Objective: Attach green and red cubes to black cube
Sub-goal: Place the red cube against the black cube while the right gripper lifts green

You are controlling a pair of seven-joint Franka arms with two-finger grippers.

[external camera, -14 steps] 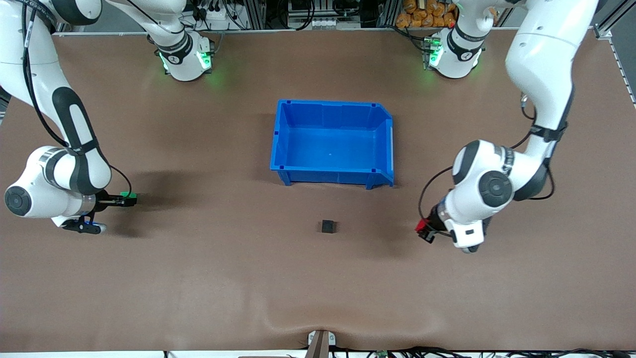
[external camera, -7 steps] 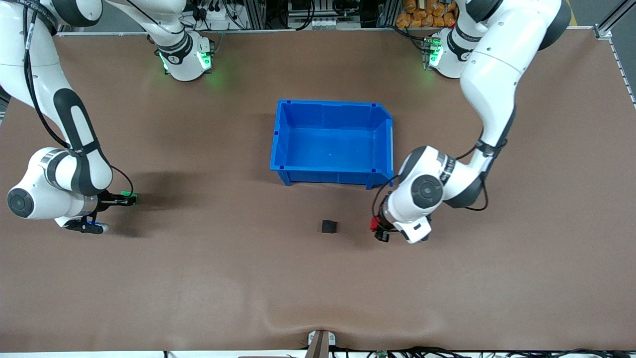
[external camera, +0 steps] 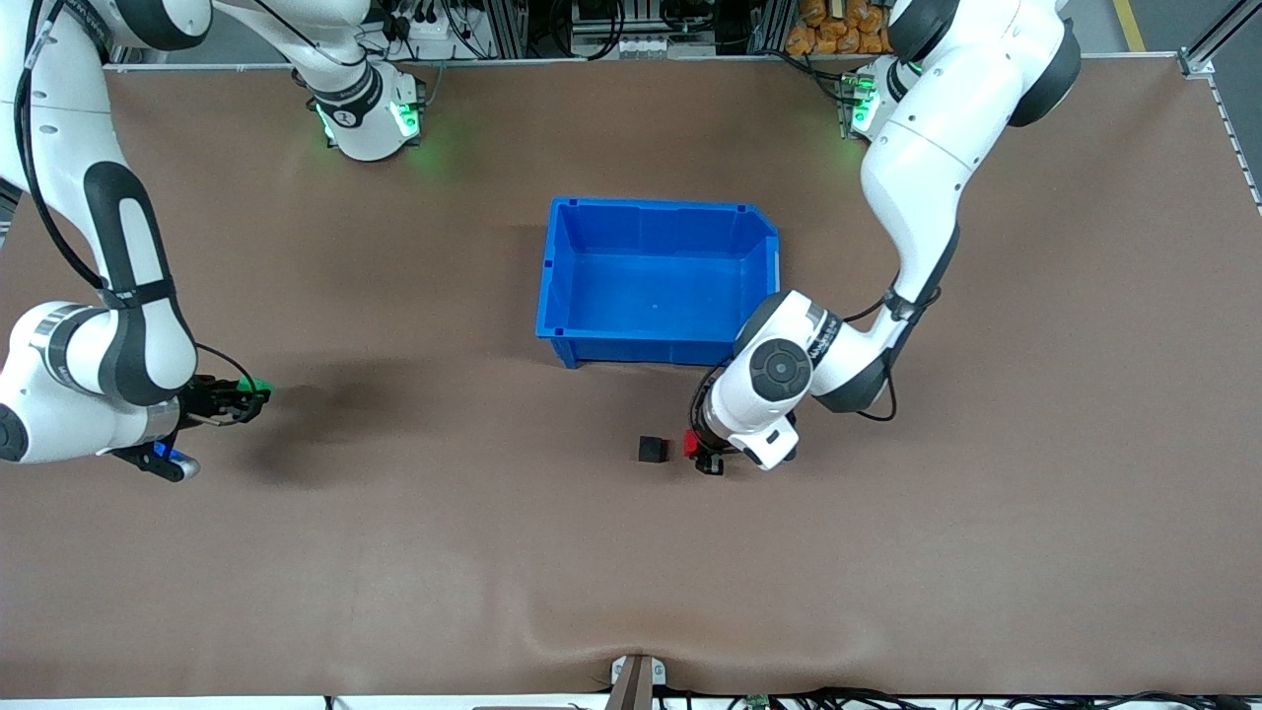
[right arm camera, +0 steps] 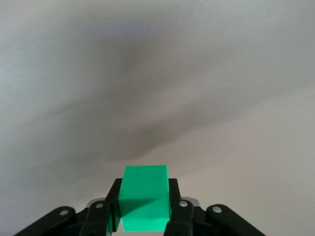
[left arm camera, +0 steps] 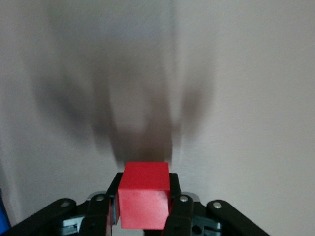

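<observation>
The black cube (external camera: 651,450) sits on the brown table, nearer to the front camera than the blue bin. My left gripper (external camera: 696,452) is low beside it, toward the left arm's end, shut on the red cube (external camera: 690,446) (left arm camera: 144,194), a small gap away from the black one. Both black fingers (left arm camera: 178,211) press the red cube's sides. My right gripper (external camera: 248,391) hovers low over the table at the right arm's end, shut on the green cube (external camera: 256,388) (right arm camera: 144,197).
The blue bin (external camera: 659,342) stands open and empty at mid-table, just beside the left arm's wrist. The right arm's elbow hangs over the table's edge at its own end.
The left arm has swept the red cube across the table to just beside the black cube. The right gripper closed on the green cube and lifted it slightly.
</observation>
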